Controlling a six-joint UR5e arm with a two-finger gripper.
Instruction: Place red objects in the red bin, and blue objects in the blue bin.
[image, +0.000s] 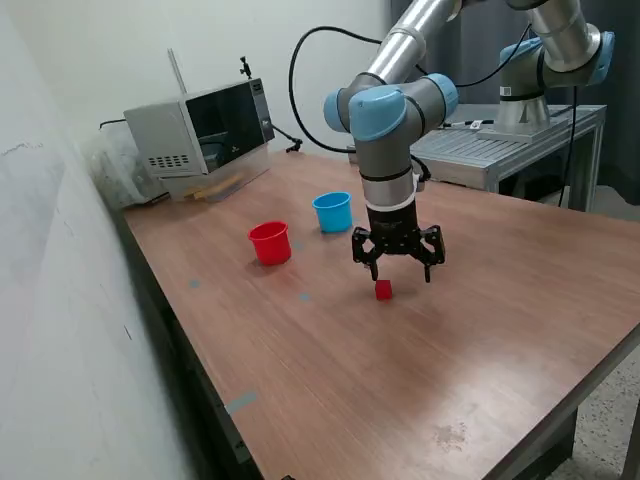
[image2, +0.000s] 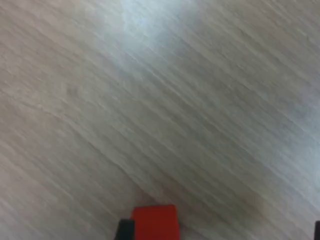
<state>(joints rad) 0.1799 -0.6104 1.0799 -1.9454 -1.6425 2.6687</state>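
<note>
Exterior view – gripper (image: 400, 276): fingers are seen spread apart, pointed down, nothing pinched between them
Exterior view – red cube (image: 383, 290): 1 cube is seen resting on the wooden table (image: 480, 350), just below the fingertips and nearer the finger on the exterior view's left
Exterior view – red bin (image: 270, 243): stood upright, well apart from the cube, toward the exterior view's left
Exterior view – blue bin (image: 332, 212): stood upright near the red bin, behind the arm
Exterior view – background: a microwave (image: 205, 135) is placed at the far table edge
Wrist view – red cube (image2: 155, 222): cut off at the picture's edge, on blurred wood grain; a dark part touching it is judged to be 1 finger
Risk – off-centre approach: the cube is judged not centred between the fingers, so it could be knocked aside or clipped on closing
Risk – shallow descent: a grip taken too high could let the cube slip out during transfer
Hidden – other cubes: no second red cube and no blue cubes can be made out in either view
Hidden – bin contents: the insides of both bins cannot be seen
</note>
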